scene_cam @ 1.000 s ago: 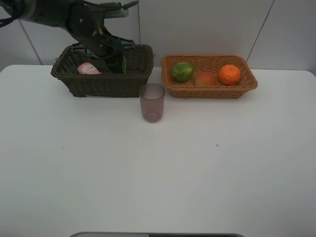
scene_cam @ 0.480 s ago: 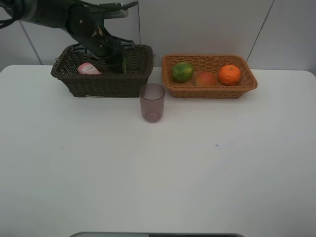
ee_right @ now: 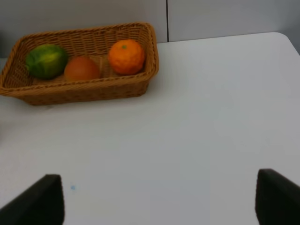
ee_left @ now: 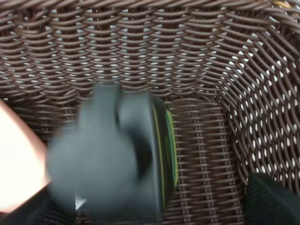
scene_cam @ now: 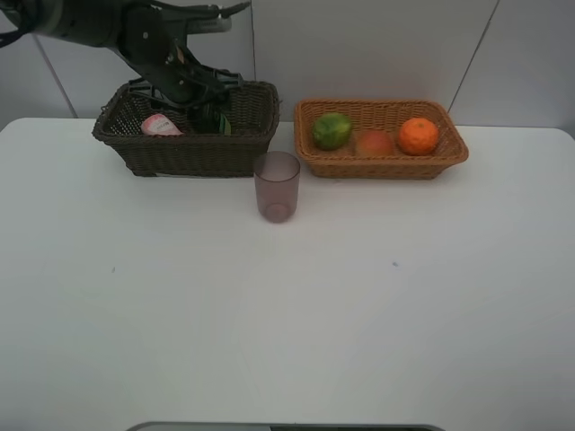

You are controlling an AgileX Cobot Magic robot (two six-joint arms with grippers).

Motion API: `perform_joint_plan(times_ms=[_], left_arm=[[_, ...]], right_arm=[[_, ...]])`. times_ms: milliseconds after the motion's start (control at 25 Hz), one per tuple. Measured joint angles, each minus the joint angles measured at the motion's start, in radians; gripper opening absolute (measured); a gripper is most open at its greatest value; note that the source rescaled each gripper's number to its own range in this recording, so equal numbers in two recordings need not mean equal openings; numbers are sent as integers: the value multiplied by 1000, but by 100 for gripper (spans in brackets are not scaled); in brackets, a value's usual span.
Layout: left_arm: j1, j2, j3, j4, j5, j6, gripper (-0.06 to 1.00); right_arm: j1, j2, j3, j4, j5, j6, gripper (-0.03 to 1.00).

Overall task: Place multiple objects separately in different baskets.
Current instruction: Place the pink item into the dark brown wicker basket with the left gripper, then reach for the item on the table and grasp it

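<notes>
Left gripper (scene_cam: 208,108): lowered into the dark basket (scene_cam: 189,154) near its right end. The arm is reached in from the upper left of the high view and bent downward at the wrist. In the wrist view the fingers (ee_left: 272,201) are seen spread wide. Nothing is clamped, so the jaws are noted as released.

The pump bottle (ee_left: 157,154) stands roughly upright between the fingers on the basket floor, clear of the one finger that shows sharply. Body dark, smooth, with a green-yellow stripe down its side. Its long axis runs across the line between the fingers. The picture is blurred, but the pump end points up.

Pink tube (scene_cam: 162,125): glossy, in the same basket toward its left end, beside the bottle.

Dark basket: brown wicker, rectangular, deep, with an open weave.

Right gripper (ee_right: 159,204): held above the bare white table (scene_cam: 287,314), fingers wide apart, nothing between them.

Tan basket (scene_cam: 386,167): orange-tan wicker, rectangular, shallow, to the right of the dark one. A green fruit (scene_cam: 331,130), a peach (scene_cam: 375,143) and an orange (scene_cam: 418,136) are lined up in it, left to right. All are round, and the orange is dimpled.

Cup (scene_cam: 276,186): translucent purple, cylindrical, upright with its mouth up. It is set on the table just in front of the dark basket's right corner.
</notes>
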Motion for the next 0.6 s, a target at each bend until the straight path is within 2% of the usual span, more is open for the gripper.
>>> perform_joint_plan(times_ms=[280,600], left_arm=[[0,-104,0,0,52,5,93],[-7,-206,-1,-1,218,73,93]], right_arm=[[0,0,0,0,0,0,71],[0,0,0,0,0,0,71]])
